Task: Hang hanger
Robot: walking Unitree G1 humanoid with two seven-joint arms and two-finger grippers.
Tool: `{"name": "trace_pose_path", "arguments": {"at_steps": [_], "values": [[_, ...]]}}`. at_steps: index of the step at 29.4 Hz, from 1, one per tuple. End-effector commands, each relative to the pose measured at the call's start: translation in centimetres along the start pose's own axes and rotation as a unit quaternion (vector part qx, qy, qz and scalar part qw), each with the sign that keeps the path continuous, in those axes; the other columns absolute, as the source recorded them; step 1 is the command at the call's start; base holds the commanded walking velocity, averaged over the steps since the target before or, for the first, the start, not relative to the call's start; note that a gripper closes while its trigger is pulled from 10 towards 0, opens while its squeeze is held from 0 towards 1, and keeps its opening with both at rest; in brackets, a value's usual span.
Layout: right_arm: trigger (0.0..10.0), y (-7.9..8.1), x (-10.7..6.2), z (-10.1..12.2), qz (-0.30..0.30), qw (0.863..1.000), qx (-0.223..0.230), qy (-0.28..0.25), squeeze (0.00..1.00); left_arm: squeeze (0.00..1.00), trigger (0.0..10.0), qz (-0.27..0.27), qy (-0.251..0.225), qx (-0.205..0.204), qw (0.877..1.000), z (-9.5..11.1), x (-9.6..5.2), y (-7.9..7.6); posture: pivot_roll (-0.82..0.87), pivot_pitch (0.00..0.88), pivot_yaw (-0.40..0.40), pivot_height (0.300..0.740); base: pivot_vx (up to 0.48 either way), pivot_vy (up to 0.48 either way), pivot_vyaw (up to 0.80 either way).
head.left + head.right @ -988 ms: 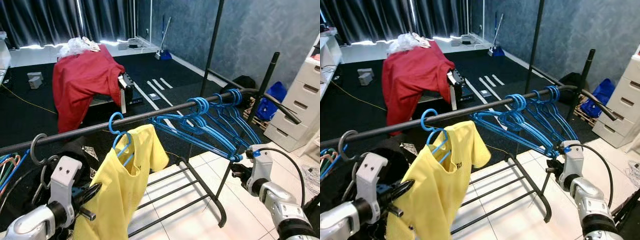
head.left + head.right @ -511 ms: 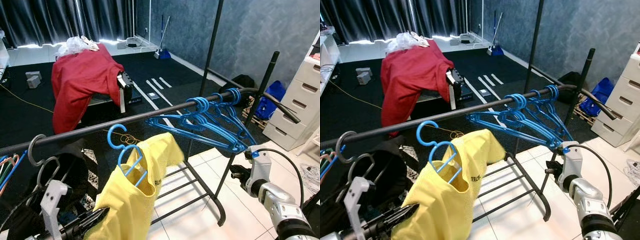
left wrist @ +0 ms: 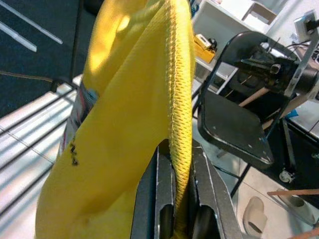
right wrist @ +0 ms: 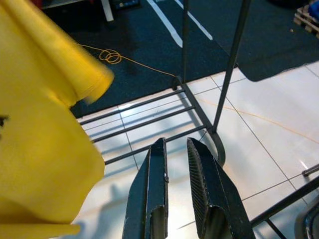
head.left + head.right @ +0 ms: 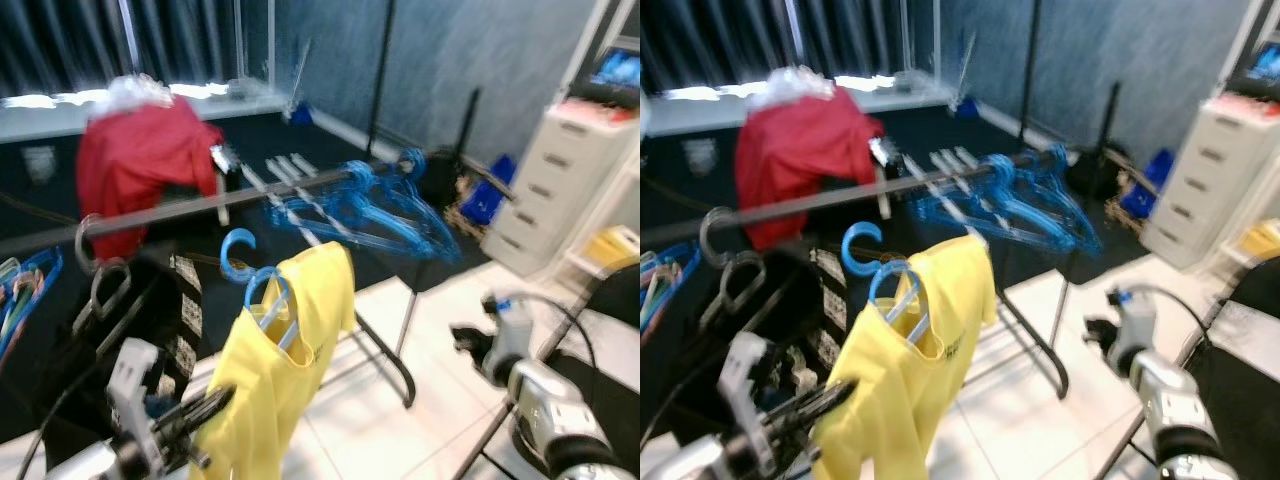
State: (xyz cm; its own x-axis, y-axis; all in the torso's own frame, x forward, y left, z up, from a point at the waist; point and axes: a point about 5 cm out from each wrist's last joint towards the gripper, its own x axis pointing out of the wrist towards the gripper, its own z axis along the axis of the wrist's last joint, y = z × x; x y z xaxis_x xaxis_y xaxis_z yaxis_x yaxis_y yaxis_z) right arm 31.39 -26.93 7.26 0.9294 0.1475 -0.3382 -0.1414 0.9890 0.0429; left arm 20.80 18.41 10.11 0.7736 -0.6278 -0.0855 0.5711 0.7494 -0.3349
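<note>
Left gripper (image 3: pixel 174 199): low on the robot's left, its two black fingers pinched on a fold of the yellow shirt (image 5: pixel 285 375).
Hanger (image 5: pixel 262 290): blue, inside the shirt's collar; its hook sits just below the dark rail (image 5: pixel 190 208), apparently off it, though the head views are blurred.
Right gripper (image 4: pixel 177 199): low on the right over white floor tiles (image 4: pixel 259 144), fingers apart, holding nothing.
Rail: carries a bunch of bare blue hangers (image 5: pixel 375 205) toward the right.
Background: a red cloth (image 5: pixel 135 150) draped over something.
</note>
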Motion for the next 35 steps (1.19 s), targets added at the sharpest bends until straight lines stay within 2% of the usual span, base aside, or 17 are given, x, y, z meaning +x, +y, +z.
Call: {"name": "trace_pose_path", "arguments": {"at_steps": [1,4,6,10,15,17,19,20,23,24,27,28,29,31,32,34,35], "values": [[10.0,0.5,0.3,0.9,0.016,1.000,-0.006,-0.017,0.00,0.00,10.0,-0.008,-0.014,0.011,1.000,0.4,0.9,-0.2,0.00,0.000,-0.081,0.740,-0.450,0.000,0.00],[10.0,2.0,0.7,2.6,0.055,0.997,-0.020,-0.055,0.00,0.00,10.0,-0.022,-0.022,0.037,0.999,1.4,2.6,-0.5,0.00,0.000,-0.078,0.740,-0.434,0.000,0.00],[10.0,2.4,0.7,3.0,0.065,0.996,-0.022,-0.064,0.00,0.00,10.0,-0.021,-0.025,0.043,0.999,1.6,2.9,-0.5,-0.01,0.000,-0.074,0.740,-0.431,0.000,0.00],[10.0,5.3,1.1,4.6,0.127,0.986,-0.050,-0.094,0.00,0.00,10.0,0.032,-0.026,0.097,0.994,3.1,4.1,0.9,-0.01,0.000,-0.068,0.740,-0.437,0.000,0.00],[10.0,6.1,1.2,5.0,0.142,0.982,-0.057,-0.107,0.00,0.00,10.0,0.057,-0.018,0.122,0.991,3.3,4.3,1.6,-0.01,0.000,-0.066,0.740,-0.435,0.000,0.00],[10.0,6.5,1.2,5.2,0.152,0.980,-0.047,-0.116,0.00,0.00,10.0,0.113,0.006,0.159,0.981,3.2,4.4,2.9,0.00,0.000,-0.069,0.740,0.000,0.000,0.00],[10.0,6.5,1.2,5.2,0.152,0.980,-0.047,-0.116,0.00,0.00,10.0,0.113,0.006,0.159,0.981,3.2,4.4,2.9,0.00,0.000,-0.069,0.740,0.000,0.000,0.00],[10.0,7.0,1.1,5.3,0.168,0.977,-0.049,-0.120,0.00,0.00,10.0,0.152,0.004,0.179,0.972,2.9,4.7,3.4,0.01,0.000,-0.065,0.740,0.000,0.000,0.80],[10.0,7.2,1.1,5.2,0.173,0.976,-0.051,-0.120,0.00,0.00,10.0,0.158,0.002,0.182,0.970,2.7,4.8,3.3,0.01,0.000,-0.065,0.740,0.000,0.000,0.80],[10.0,7.5,1.0,5.2,0.182,0.974,-0.051,-0.123,0.00,0.00,10.0,0.167,0.007,0.203,0.965,2.5,5.0,3.1,0.02,0.000,-0.065,0.740,0.000,0.000,0.80],[10.0,7.6,0.9,5.2,0.186,0.974,-0.052,-0.123,0.00,0.00,10.0,0.171,0.006,0.208,0.963,2.5,5.0,3.0,0.02,0.000,-0.063,0.740,0.000,0.000,0.80],[10.0,7.7,0.8,5.2,0.192,0.972,-0.052,-0.124,0.00,0.00,10.0,0.175,0.007,0.225,0.958,2.7,5.1,2.9,0.02,0.000,-0.063,0.740,0.000,0.000,0.80],[10.0,7.7,0.8,5.2,0.192,0.972,-0.052,-0.124,0.00,0.00,10.0,0.175,0.007,0.225,0.958,2.7,5.1,2.9,0.02,0.000,-0.063,0.740,0.000,0.000,0.80],[10.0,7.8,0.6,5.2,0.203,0.970,-0.054,-0.125,0.00,0.00,10.0,0.184,0.012,0.263,0.947,3.0,5.0,3.0,0.02,0.000,-0.064,0.740,0.000,0.000,0.80],[10.0,7.8,0.6,5.2,0.203,0.970,-0.054,-0.125,0.00,0.00,10.0,0.184,0.012,0.263,0.947,3.0,5.0,3.0,0.02,0.000,-0.064,0.740,0.000,0.000,0.80],[10.0,7.7,0.4,5.3,0.209,0.968,-0.051,-0.129,0.00,0.00,10.0,0.188,0.011,0.287,0.939,3.3,5.0,3.2,0.02,0.000,-0.064,0.740,0.000,0.000,0.80],[10.0,7.5,0.3,5.5,0.210,0.967,-0.049,-0.135,0.00,0.00,10.0,0.173,0.004,0.292,0.940,3.8,4.9,3.1,0.02,0.000,-0.063,0.740,0.000,0.000,0.80]]}}
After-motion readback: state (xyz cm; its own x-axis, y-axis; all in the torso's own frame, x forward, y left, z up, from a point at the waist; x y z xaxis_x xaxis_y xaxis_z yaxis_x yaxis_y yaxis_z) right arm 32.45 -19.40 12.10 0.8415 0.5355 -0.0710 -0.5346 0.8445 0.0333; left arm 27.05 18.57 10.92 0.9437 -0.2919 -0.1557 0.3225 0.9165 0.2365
